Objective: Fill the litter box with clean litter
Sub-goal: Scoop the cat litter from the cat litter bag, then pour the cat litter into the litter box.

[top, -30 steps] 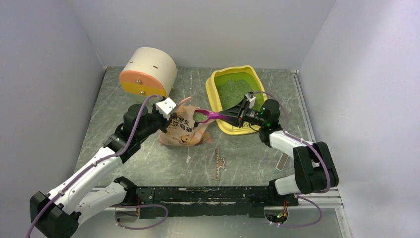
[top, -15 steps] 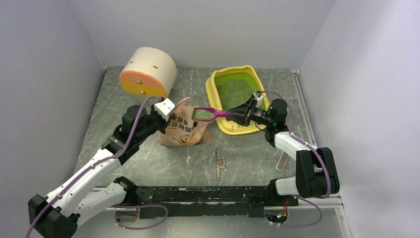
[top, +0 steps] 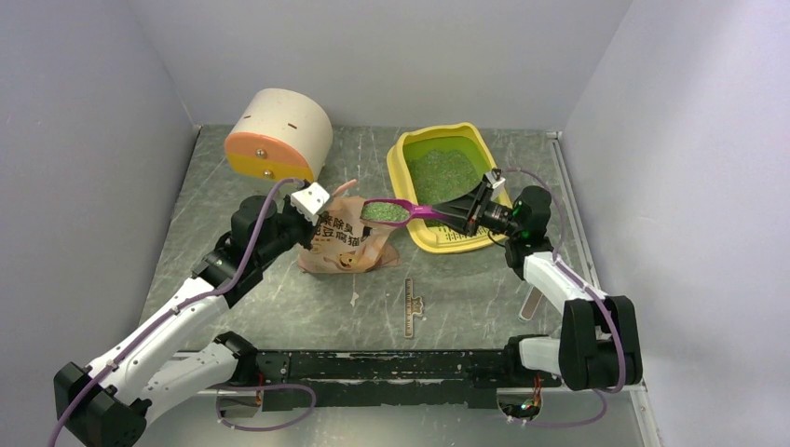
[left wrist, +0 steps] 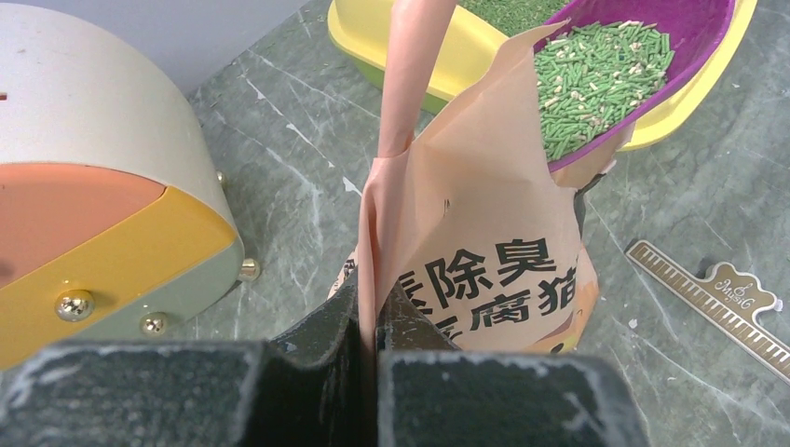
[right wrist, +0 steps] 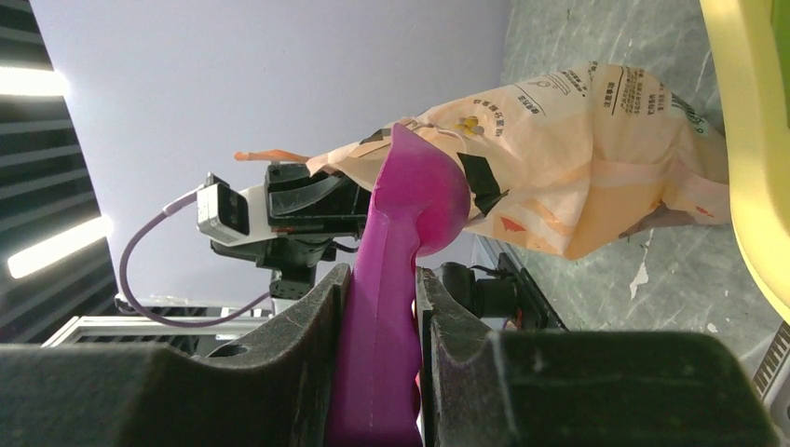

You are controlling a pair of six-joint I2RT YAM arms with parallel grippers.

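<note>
Right claw [top: 464, 216], clenched on scoop [top: 424, 213], has lifted clean litter [top: 384, 212] from the bag [top: 347, 247] that left claw [left wrist: 367, 326] pinches; litter box [top: 406, 149] next

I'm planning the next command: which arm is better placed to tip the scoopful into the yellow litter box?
Right. The right pincer grips the magenta scoop, loaded with clean litter, beside the litter box. The left pincer is shut on the bag edge, holding it up.

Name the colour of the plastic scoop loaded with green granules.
Magenta; the scoop shows best in left wrist view.
</note>
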